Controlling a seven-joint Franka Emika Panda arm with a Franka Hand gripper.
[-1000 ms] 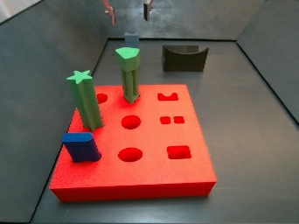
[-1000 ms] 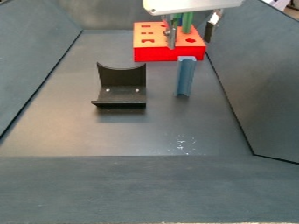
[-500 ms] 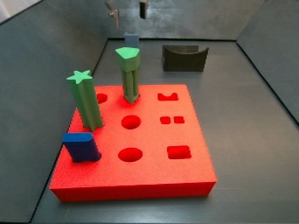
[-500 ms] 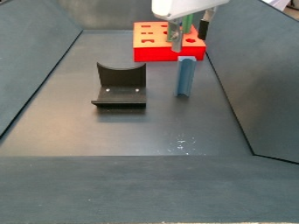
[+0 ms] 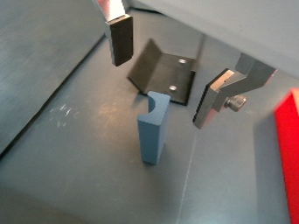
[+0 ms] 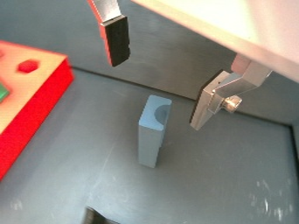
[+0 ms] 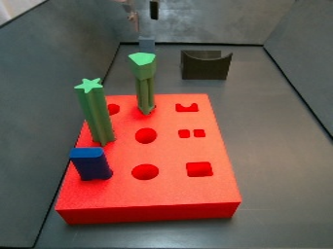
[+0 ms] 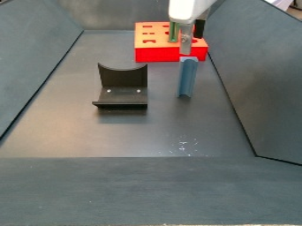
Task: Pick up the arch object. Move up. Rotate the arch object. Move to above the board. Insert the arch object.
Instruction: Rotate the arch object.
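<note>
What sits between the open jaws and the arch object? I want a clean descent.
Nothing: in both wrist views the gripper hangs above the upright arch object, jaws open, with bare floor showing right around it.

The gripper point(image 5: 162, 74) hangs above the floor with its jaws spread wide, nothing between them. In both wrist views its two fingers point(image 6: 114, 39) point down, silver plates with dark pads, well apart.
</note>
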